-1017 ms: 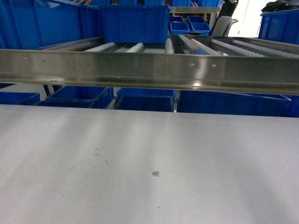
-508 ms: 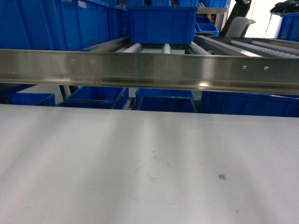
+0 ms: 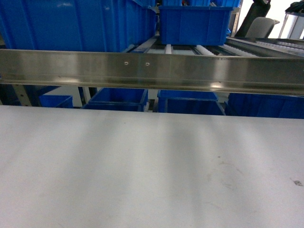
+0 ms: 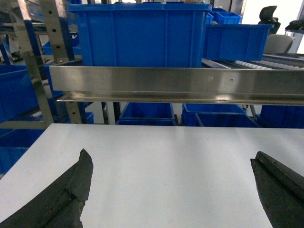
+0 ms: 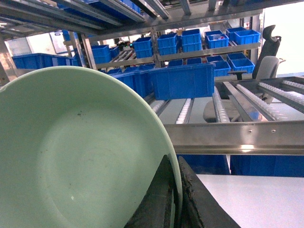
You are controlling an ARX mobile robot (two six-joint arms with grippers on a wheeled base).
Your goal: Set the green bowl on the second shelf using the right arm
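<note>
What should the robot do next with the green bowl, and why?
Probably keep holding the green bowl and move on leftward along the steel front rail first. The right gripper pinches the bowl's rim, and the second shelf with its rollers lies just beyond that rail, with open room beside the blue crate.

A warehouse or storage area surrounds me: stainless-steel flow racks (image 5: 223, 135) with roller lanes (image 5: 266, 95), perforated uprights (image 4: 54, 28), and rows of stacked blue plastic crates (image 4: 142, 33). A white worktable (image 3: 152, 166) stands just before the rack, and office chairs (image 5: 267, 59) stand beyond it.
</note>
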